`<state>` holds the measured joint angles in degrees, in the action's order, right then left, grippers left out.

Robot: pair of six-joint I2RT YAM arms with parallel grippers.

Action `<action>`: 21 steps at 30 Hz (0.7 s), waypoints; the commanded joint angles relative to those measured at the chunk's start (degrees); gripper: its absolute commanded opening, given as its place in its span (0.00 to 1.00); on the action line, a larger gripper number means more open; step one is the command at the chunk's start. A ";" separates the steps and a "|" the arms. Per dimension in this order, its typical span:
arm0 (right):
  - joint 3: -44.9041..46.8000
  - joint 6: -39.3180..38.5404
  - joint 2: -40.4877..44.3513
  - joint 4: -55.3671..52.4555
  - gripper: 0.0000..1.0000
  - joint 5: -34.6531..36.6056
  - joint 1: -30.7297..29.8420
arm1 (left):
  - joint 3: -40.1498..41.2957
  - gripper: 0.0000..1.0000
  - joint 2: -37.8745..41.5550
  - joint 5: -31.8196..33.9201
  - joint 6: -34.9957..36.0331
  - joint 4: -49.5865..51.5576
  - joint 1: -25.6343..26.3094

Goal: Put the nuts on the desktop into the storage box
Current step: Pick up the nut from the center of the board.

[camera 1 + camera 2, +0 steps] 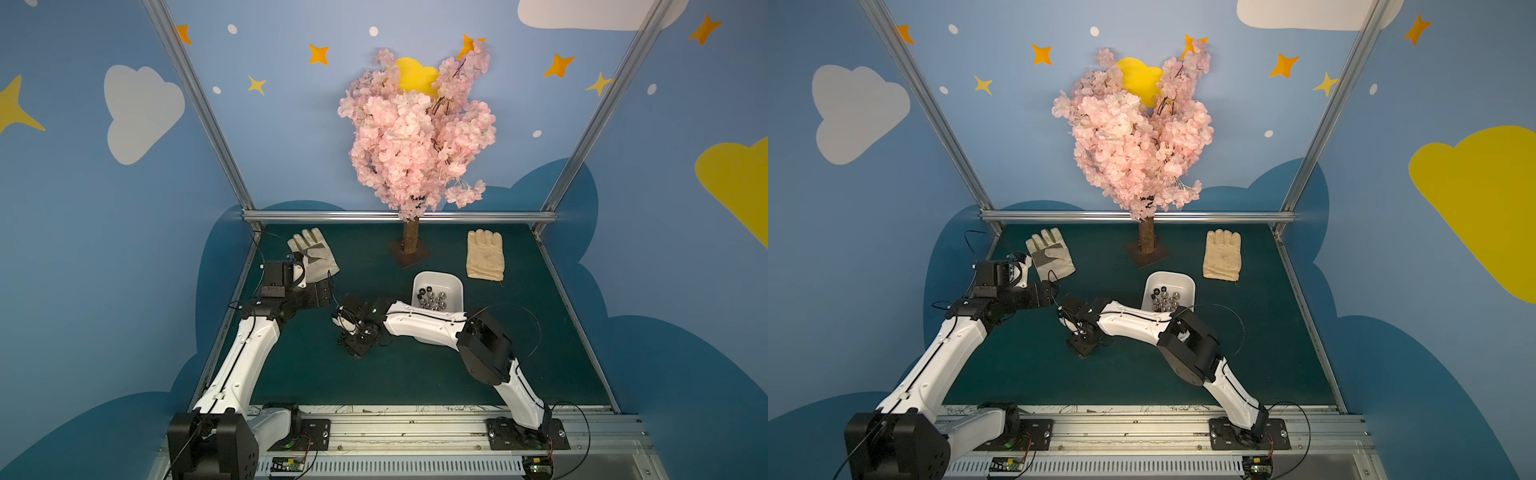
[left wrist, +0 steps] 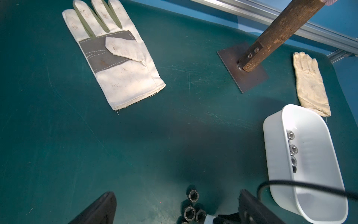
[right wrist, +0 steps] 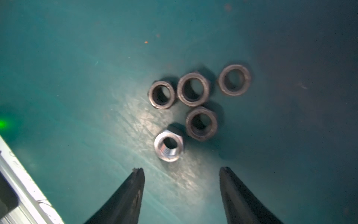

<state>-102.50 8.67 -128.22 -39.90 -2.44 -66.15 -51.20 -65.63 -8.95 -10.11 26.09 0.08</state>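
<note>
Fingers of the right gripper are standing well apart and gripping nothing, low over the desktop. Five loose nuts are lying flat on it near the box, on the side facing the left arm. Four are black and bunched together, and a silver nut is sitting nearest the tips. The close view is blurring slightly, so threads are showing clearly only in the silver one.

In both top views the right gripper's body is covering those nuts and hiding its own tips. The right forearm is crossing the near end of the box and cutting off that rim. The far part is showing a cluster of silver and black boxed nuts, too small to count surely.

The left gripper is hanging on that same side of the box, its jaws spread wide and empty. Only their dark ends are entering the left wrist view, where the picture's edge is cutting off some of the loose nuts. A cable is passing in front of the box wall there.
</note>
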 commanded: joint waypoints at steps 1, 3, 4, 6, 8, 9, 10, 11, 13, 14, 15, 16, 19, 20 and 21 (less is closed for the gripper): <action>-3.20 -0.05 -2.45 -4.13 0.67 1.54 -0.76 | 0.35 1.00 1.07 0.51 -0.43 0.02 -0.34; -4.70 -0.06 -3.78 -5.36 0.67 2.33 -1.02 | 0.39 1.00 1.13 0.76 -0.49 0.03 -0.49; -5.57 -0.04 -4.49 -5.93 0.66 2.96 -1.18 | 0.36 1.00 1.12 0.82 -0.52 0.10 -0.50; -7.67 0.24 -5.97 -7.79 0.66 4.18 -1.49 | 0.35 1.00 1.22 1.12 -0.58 0.03 -0.62; -9.57 0.60 -7.47 -9.15 0.64 5.47 -1.61 | 0.48 1.00 1.29 1.22 -0.62 -0.05 -0.69; -10.26 0.80 -7.96 -9.66 0.63 6.12 -1.63 | 0.49 1.00 1.29 1.22 -0.70 -0.09 -0.77; -10.92 0.91 -8.46 -10.05 0.61 6.68 -1.69 | 0.49 1.00 1.30 1.13 -0.70 -0.11 -0.77; -11.52 1.00 -8.83 -10.41 0.59 7.14 -1.64 | 0.49 1.00 1.29 1.13 -0.70 -0.16 -0.86; -12.06 1.16 -9.35 -10.59 0.55 7.71 -1.54 | 0.48 1.00 1.28 1.04 -0.79 -0.16 -0.91; -12.43 1.19 -9.57 -10.86 0.51 7.61 -1.48 | 0.49 1.00 1.36 1.04 -0.73 -0.16 -0.95; -12.63 1.34 -9.75 -10.98 0.47 7.62 -1.48 | 0.41 1.00 1.44 1.04 -0.68 -0.16 -0.91; -12.64 1.40 -9.76 -11.19 0.42 7.62 -1.37 | 0.46 1.00 1.40 1.04 -0.69 -0.16 -0.89; -11.46 1.83 -8.71 -10.51 0.30 7.71 -0.87 | 0.48 1.00 1.55 1.04 -0.68 -0.16 -0.98; -10.35 2.08 -7.95 -9.55 0.28 7.64 -0.62 | 0.52 1.00 1.61 1.04 -0.70 -0.16 -1.04; -9.19 2.36 -7.04 -8.53 0.26 7.49 -0.25 | 0.57 1.00 1.57 1.04 -0.70 -0.24 -1.02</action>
<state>-113.89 9.91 -136.03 -48.07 4.51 -67.05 -51.18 -65.06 -7.90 -10.72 26.06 -0.67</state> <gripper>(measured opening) 0.275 0.999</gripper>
